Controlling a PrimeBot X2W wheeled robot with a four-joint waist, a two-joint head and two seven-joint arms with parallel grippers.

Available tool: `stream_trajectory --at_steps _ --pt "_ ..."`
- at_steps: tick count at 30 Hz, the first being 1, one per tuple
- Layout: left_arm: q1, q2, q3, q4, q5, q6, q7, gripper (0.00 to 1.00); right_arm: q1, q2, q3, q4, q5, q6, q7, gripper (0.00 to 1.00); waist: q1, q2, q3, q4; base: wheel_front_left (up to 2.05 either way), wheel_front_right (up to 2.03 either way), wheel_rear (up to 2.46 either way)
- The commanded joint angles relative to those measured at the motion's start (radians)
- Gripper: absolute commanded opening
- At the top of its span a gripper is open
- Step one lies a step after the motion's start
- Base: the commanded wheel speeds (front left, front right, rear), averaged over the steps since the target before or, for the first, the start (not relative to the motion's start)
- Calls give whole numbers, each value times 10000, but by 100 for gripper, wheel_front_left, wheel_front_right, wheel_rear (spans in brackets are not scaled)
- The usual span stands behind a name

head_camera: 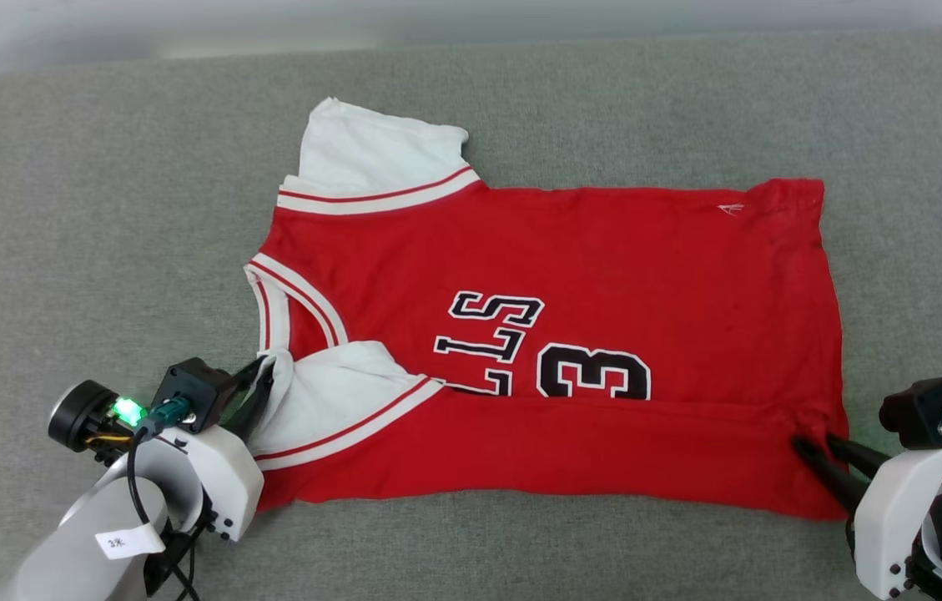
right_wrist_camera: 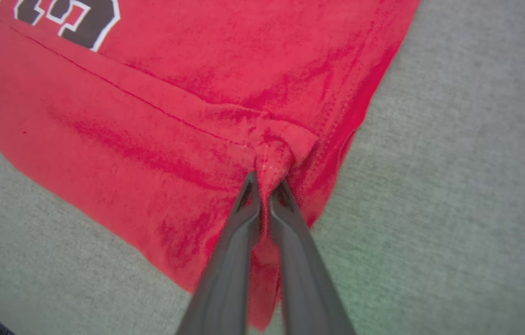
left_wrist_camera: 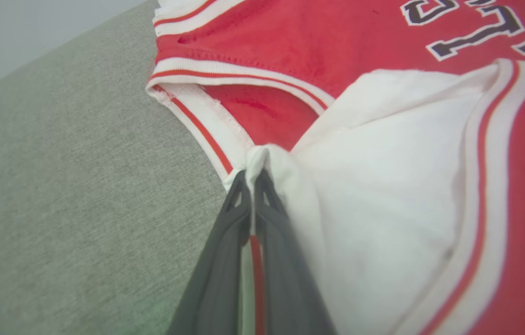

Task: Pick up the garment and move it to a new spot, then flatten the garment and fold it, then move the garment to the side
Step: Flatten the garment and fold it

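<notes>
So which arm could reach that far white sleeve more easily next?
Left, probably. The far sleeve lies at the same end of the garment as the left gripper; the right gripper pinches the hem at the opposite end.

**White shells, dark fingers, green lights**

Both wrists are cased in a white moulded shell (head_camera: 224, 476) dotted with small dark screws. Long, tapered dark grey fingers (left_wrist_camera: 225, 260), slotted near the tips, are carried by the left gripper (head_camera: 264, 371) and the right gripper (head_camera: 808, 455). A black boxy camera module (head_camera: 191, 392) with a teal connector (head_camera: 170, 411) is mounted on each. Green lights (head_camera: 128, 409) are lit. A black cable (head_camera: 135, 476) and a white paper label (head_camera: 128, 542) are seen on the pale left forearm (head_camera: 62, 559).
</notes>
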Motion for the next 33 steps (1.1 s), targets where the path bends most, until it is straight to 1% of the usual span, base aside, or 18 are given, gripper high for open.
stream_trajectory --at_steps 1,5,9,12,14,17,20,23,28,33 --pt "-101 36 -6 71 46 -14 -4 100 69 106 -37 -40 -43 -7 -55 100 -1 0 -229 93 0 0 0" --pt "-375 292 180 -244 117 153 -131 100 111 182 -266 -350 -152 -7 -164 100 -1 0 -666 229 0 0 0" --pt "-641 727 263 -924 181 181 229 100 209 288 -477 -661 -290 -7 -323 100 -1 0 -1052 391 0 0 0" --pt "-928 1006 296 -1487 78 41 773 100 267 371 -579 -835 -379 -7 -354 100 -1 0 -1233 499 0 0 0" --pt "-1032 1153 260 -1724 -188 -157 1454 100 291 412 -603 -924 -405 -7 -316 100 -1 0 -1311 557 0 0 0" --pt "-1371 1406 -6 -2115 -607 -481 3000 100 296 477 -640 -1040 -469 -7 -285 100 -1 0 -1388 621 0 0 0" --pt "-1579 1542 -186 -2460 -1361 -682 4486 100 216 545 -699 -1092 -544 -7 -321 100 -1 0 -1402 628 0 0 0" --pt "-1726 1709 -370 -2714 -2217 -777 5834 100 118 615 -659 -1114 -572 -7 -279 100 -1 0 -1402 591 0 0 0" --pt "-1665 1808 -677 -2912 -3930 -840 7967 100 -39 668 -547 -1117 -571 -7 -239 100 -1 0 -1331 470 0 0 0" --pt "-1428 1980 -1062 -2968 -5000 -844 9284 100 -260 681 -408 -1069 -542 -7 -234 100 -1 0 -1149 264 0 0 0"
